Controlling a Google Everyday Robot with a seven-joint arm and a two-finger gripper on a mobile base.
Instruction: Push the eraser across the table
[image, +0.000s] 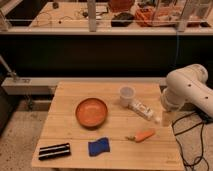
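The eraser (54, 151), a flat black block with pale stripes, lies at the front left corner of the light-wood table (115, 131), its length running roughly along the front edge. My white arm (191, 89) is folded up beyond the table's right edge. The gripper (167, 116) hangs below it at the right rim, open and empty. It is far from the eraser, nearly the whole table width away.
An orange bowl (91, 112) sits mid-table, a blue spongy lump (100, 146) right of the eraser, and an orange carrot piece (143, 136) at the front right. A white cup (127, 96) and a lying white bottle (144, 110) are near the gripper. Black cables (192, 150) trail on the floor at right.
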